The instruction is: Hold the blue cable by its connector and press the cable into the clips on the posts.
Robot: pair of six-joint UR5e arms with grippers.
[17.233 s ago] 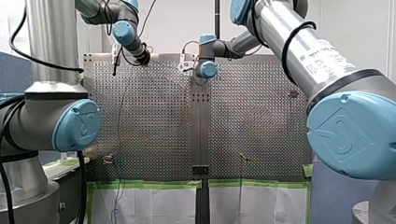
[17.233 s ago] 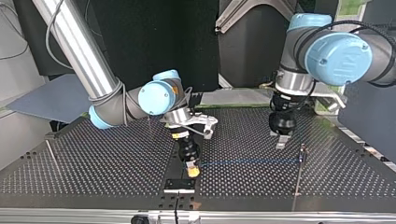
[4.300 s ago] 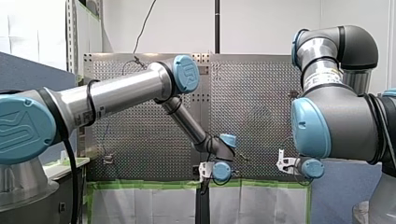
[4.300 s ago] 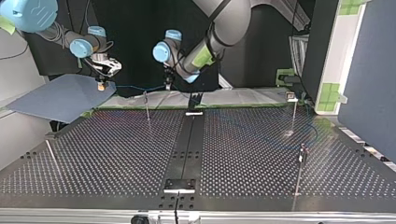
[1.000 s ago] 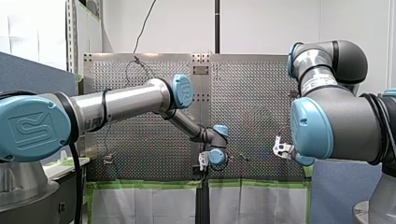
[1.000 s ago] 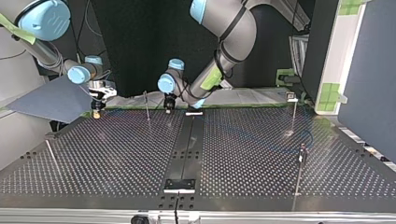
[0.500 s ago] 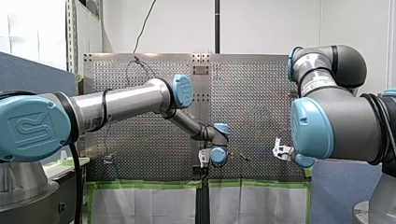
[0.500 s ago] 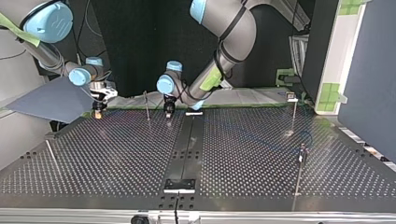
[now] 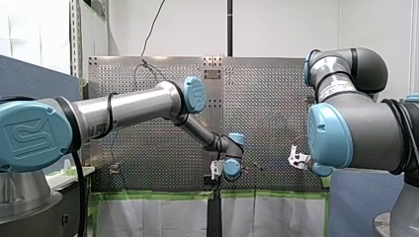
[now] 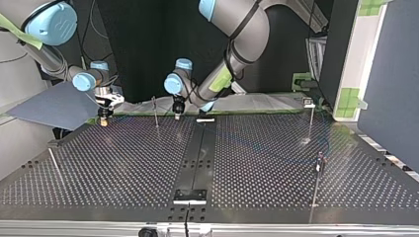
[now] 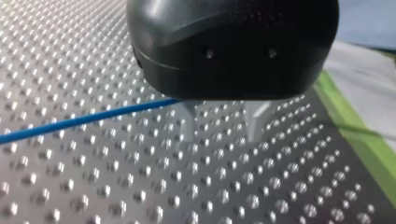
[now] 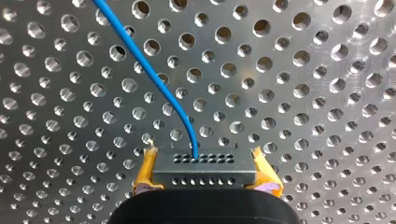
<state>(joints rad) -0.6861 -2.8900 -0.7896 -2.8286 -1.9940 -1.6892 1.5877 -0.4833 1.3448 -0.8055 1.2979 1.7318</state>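
Two wrist views give you what the wide ones cannot. In the right wrist view my right gripper [image 12: 204, 164] pinches the grey connector [image 12: 204, 175] between its yellow pads [image 12: 146, 164]. The blue cable [image 12: 154, 77] rises out of the connector's holed face and curves away over the perforated surface [image 12: 303, 70].

In the left wrist view my left gripper [image 11: 220, 122] has its metal fingers [image 11: 254, 119] spread, with bare surface showing between them. The cable runs in from the side and vanishes under the black body beside one finger, away from the green tape [image 11: 362, 140].

Only the top view shows you the layout: both grippers are low at the far edge, with a thin post [image 10: 155, 111] standing between them. Seventeen seconds ago both worked in that view's near half, the cable stretched toward a post at its right. Half a second ago they stood almost where they stand now.

The blue joint cap [image 9: 30, 138] in the front view bears a raised emblem. The dark label on my left arm's tube [image 9: 97, 130] is too small to read.
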